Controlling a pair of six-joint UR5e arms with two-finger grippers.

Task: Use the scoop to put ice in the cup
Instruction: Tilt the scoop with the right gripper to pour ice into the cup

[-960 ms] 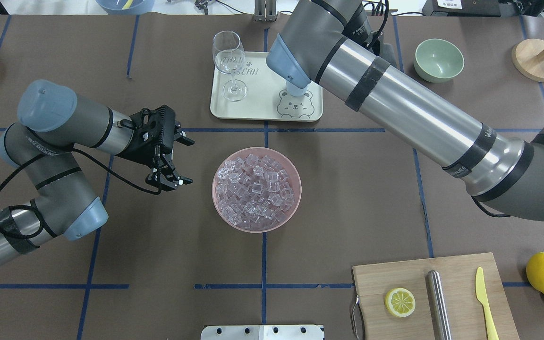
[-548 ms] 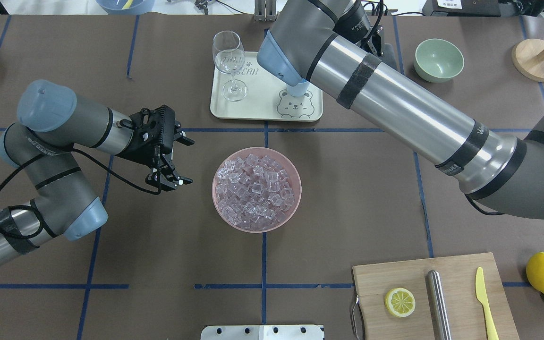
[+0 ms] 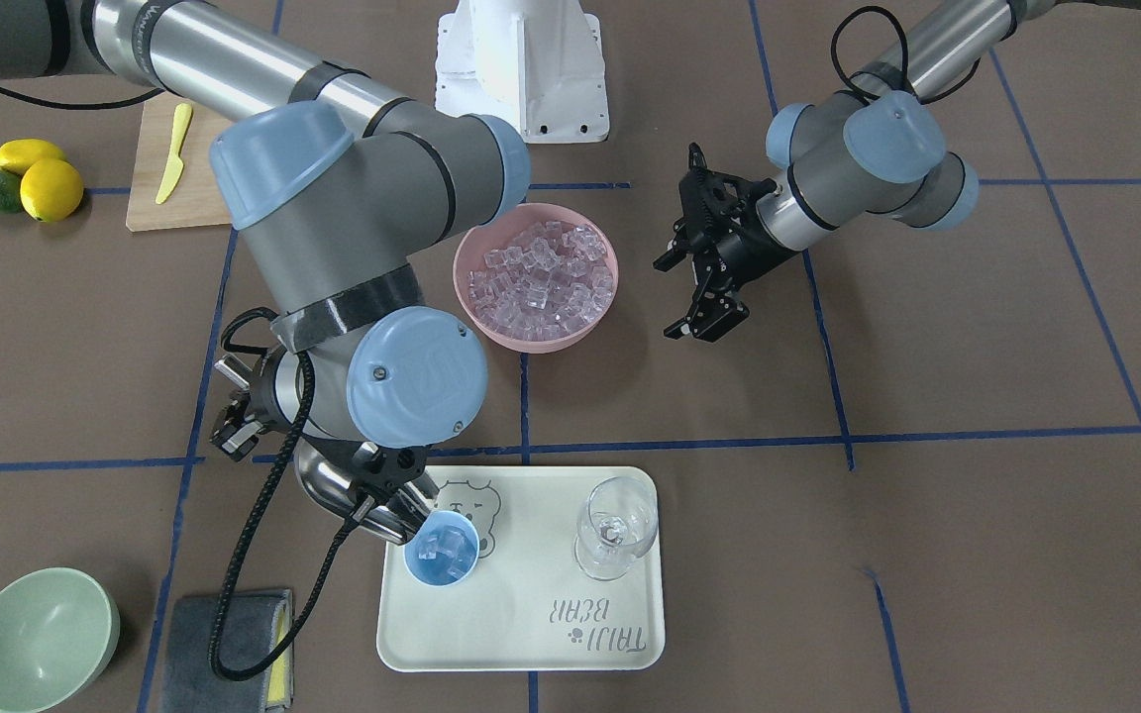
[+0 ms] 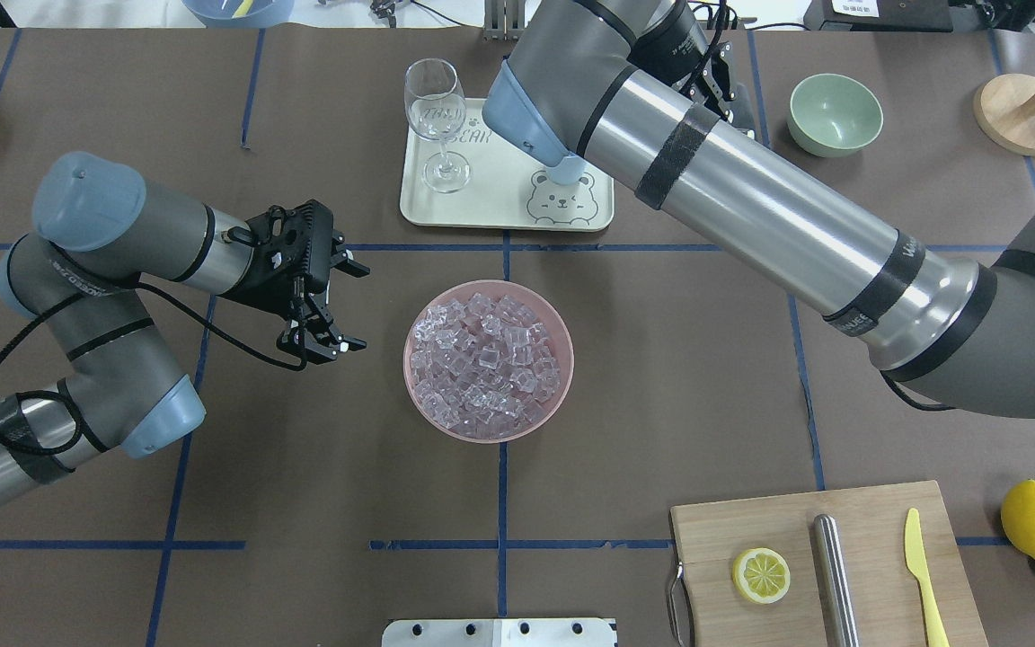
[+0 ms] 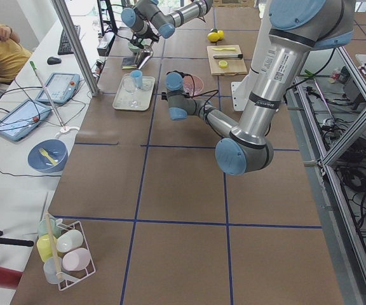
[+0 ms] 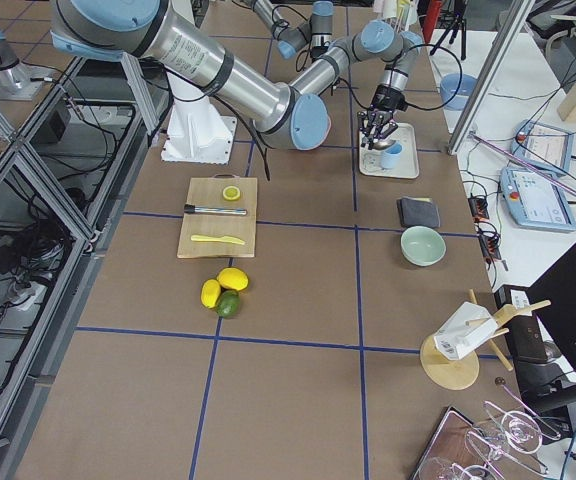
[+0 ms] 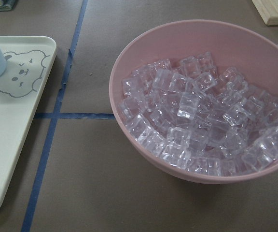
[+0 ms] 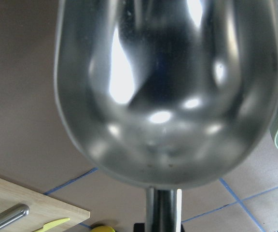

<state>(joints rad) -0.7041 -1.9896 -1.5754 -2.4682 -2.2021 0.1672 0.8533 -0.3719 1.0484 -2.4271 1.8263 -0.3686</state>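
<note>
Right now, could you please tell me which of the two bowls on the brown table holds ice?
The pink bowl in the middle of the table, heaped with ice; the pale green bowl near the table's edge is empty.

The right arm was stretched from the overhead frame's right edge to its top centre, with the right gripper clamped on the scoop. The left arm was folded at mid-left, the left gripper pointed steeply down, jaws spread wide.
</note>
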